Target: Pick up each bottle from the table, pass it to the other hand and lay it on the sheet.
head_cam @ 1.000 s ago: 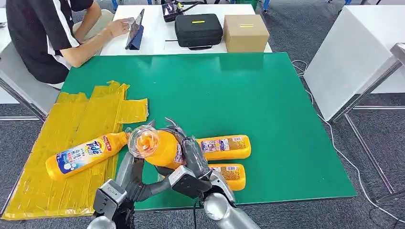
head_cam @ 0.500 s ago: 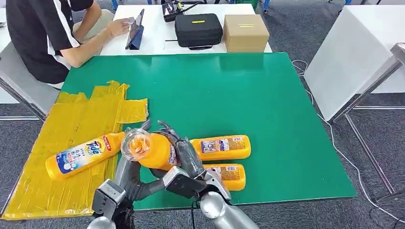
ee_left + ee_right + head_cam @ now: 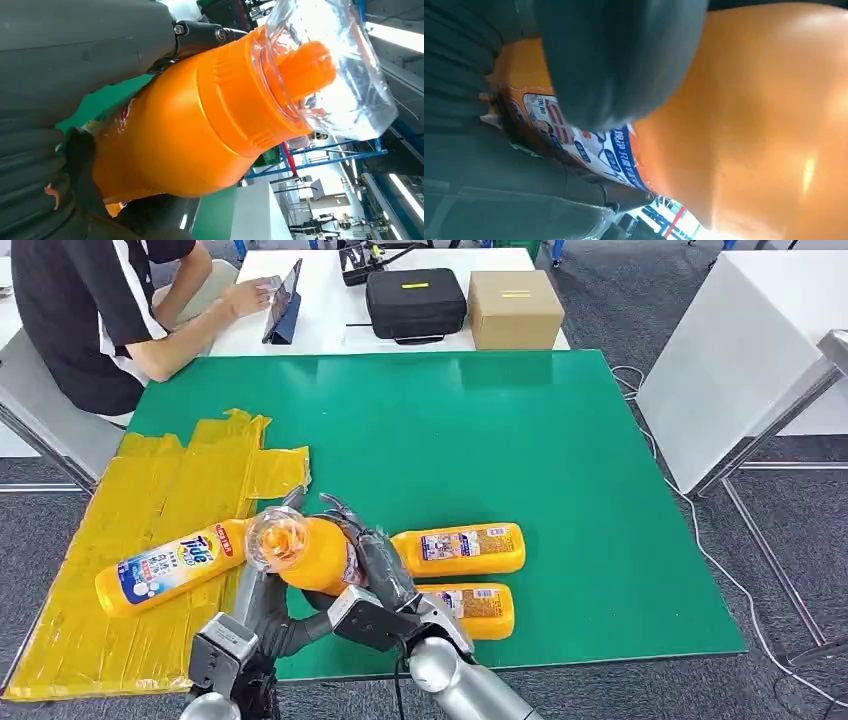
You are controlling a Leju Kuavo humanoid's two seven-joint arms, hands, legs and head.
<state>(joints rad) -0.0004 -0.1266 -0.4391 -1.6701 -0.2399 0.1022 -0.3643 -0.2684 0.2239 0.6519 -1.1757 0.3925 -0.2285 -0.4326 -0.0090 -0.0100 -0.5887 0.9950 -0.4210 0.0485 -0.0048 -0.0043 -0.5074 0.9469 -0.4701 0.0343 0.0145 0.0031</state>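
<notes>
both hands (image 3: 375, 570) grip raised orange bottle (image 3: 310, 552) above green table (image 3: 520, 440).

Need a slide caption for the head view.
Both hands grip an orange clear-capped bottle mid-handover beside the yellow sheet.

Both hands (image 3: 330, 585) clasped (fingers curled) — raised

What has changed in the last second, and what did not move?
The held bottle, gripped by both the right hand and the left hand, has moved left, toward the yellow sheet, and slightly lower in the head view. Neither hand has let go. The bottle on the sheet, the two bottles on the green table and the seated person stayed as they were.
</notes>
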